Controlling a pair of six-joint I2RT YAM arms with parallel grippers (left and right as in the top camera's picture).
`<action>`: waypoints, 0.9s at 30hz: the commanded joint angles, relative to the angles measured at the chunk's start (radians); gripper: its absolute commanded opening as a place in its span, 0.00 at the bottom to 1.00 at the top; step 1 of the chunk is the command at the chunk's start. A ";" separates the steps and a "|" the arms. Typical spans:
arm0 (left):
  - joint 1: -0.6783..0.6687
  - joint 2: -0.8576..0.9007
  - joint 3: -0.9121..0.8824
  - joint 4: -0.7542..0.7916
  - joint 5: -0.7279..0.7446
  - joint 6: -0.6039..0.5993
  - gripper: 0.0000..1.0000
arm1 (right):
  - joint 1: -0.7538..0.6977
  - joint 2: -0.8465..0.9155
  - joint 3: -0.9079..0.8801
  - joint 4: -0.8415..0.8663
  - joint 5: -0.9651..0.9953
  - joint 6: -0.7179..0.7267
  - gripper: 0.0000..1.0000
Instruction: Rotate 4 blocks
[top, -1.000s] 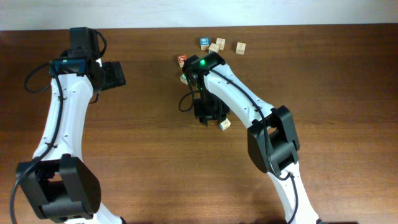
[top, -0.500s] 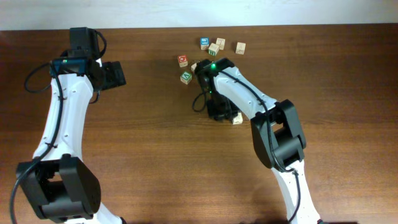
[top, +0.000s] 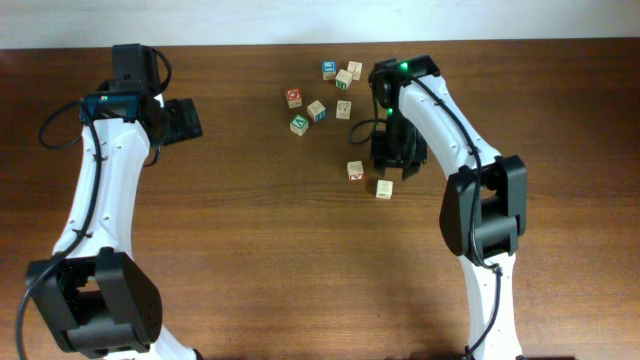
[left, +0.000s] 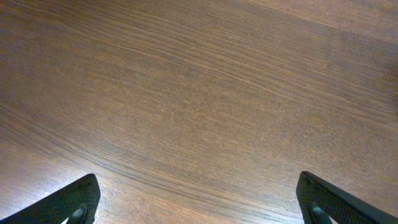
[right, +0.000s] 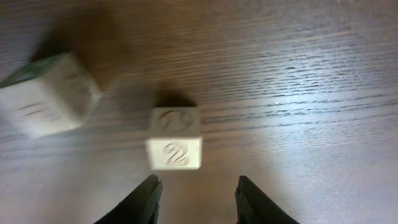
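Dark wood-grain counter (top: 230, 250) under a pale strip of wall (top: 300, 20), seen from overhead: a loose cluster of small cubes lies at the far middle, among them a blue-topped cube (top: 329, 69) and a red-topped cube (top: 294, 97). Two pale blocks sit apart nearer in, a red-marked block (top: 355, 171) and a plain block (top: 384, 188). The right hand (top: 395, 160) hangs just beside these two, the left hand (top: 180, 118) well apart. Left wrist view: bare grain only, fingers (left: 68, 205) spread wide, grasping nothing. Right wrist view: a numbered block (right: 175, 146) stands just ahead of parted, empty fingers (right: 146, 199), with a second block (right: 46, 93) to its left. Judged step: choosing a block to turn. The next move calls for squaring the fingers on two opposite faces without nudging the neighbour.
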 joint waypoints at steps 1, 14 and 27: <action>0.001 0.005 0.016 -0.001 0.006 -0.013 0.99 | 0.024 -0.017 -0.092 0.060 -0.013 0.058 0.42; 0.001 0.005 0.017 0.009 0.006 -0.013 0.99 | 0.037 -0.017 -0.211 0.295 -0.002 0.003 0.25; 0.000 0.005 0.017 0.010 0.006 -0.013 0.99 | 0.032 -0.017 -0.196 0.418 -0.010 -0.176 0.27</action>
